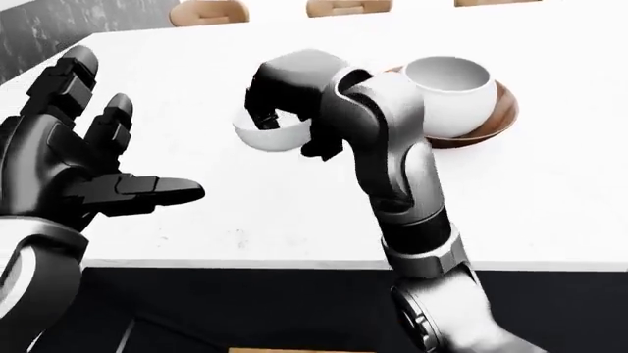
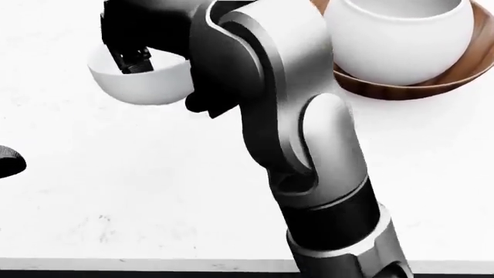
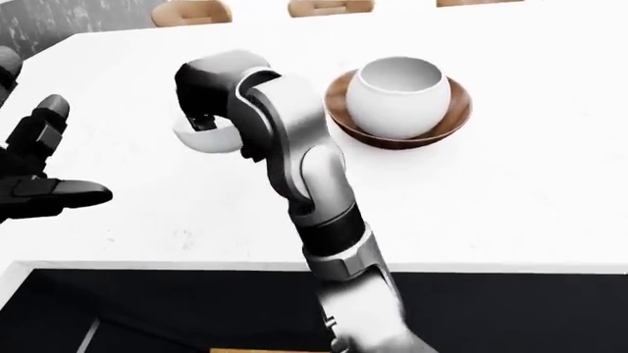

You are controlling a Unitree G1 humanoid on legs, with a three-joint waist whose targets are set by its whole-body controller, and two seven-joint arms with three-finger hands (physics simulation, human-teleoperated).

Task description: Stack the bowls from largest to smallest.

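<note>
A wooden bowl [image 3: 339,110] sits on the white table [image 1: 274,220] at the upper right, with a medium white bowl [image 3: 397,92] resting upright inside it. A small white bowl [image 2: 143,87] is to their left. My right hand [image 2: 166,84] reaches across from the bottom and is shut on this small bowl, with dark fingers [image 2: 131,61] inside its rim and the thumb outside. I cannot tell whether the bowl touches the table. My left hand [image 1: 108,169] is open and empty at the left, apart from the bowls.
The table's near edge [image 1: 294,263] runs across the bottom of the eye views, with dark floor below. Wooden chair backs [image 1: 208,11] stand along the table's top edge. A dark wall [image 1: 39,37] shows at the top left.
</note>
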